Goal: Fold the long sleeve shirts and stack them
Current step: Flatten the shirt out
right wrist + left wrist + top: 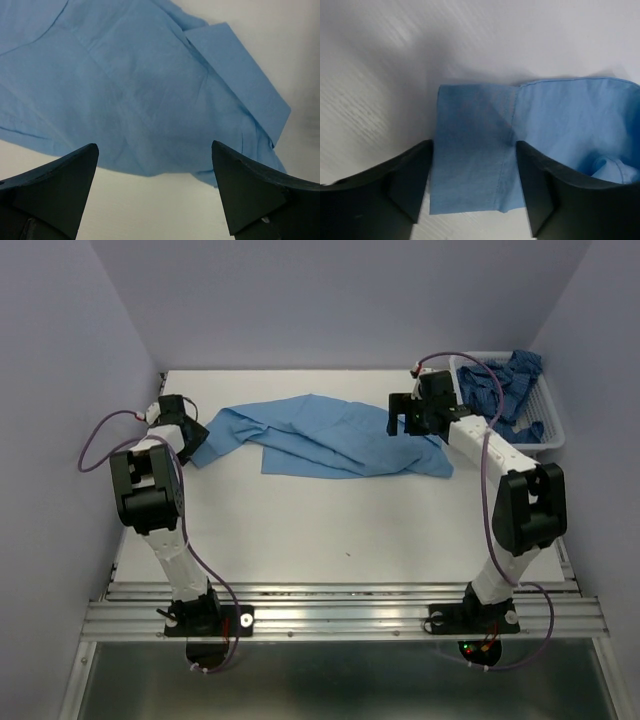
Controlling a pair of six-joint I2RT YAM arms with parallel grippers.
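Left gripper (472,150) stood with its jaws wide apart, straddling the sleeve cuff (470,125) of the light blue shirt (565,115) without closing on it. In the top view it sat at middle left of the frame, at the shirt's left tip. Right gripper (154,146) hung fully open and empty over the shirt's other end, right of centre. That shirt lay spread and rumpled across the upper middle of the white table (330,540). A darker blue shirt (505,380) lay bunched in the white basket (552,435) at upper right.
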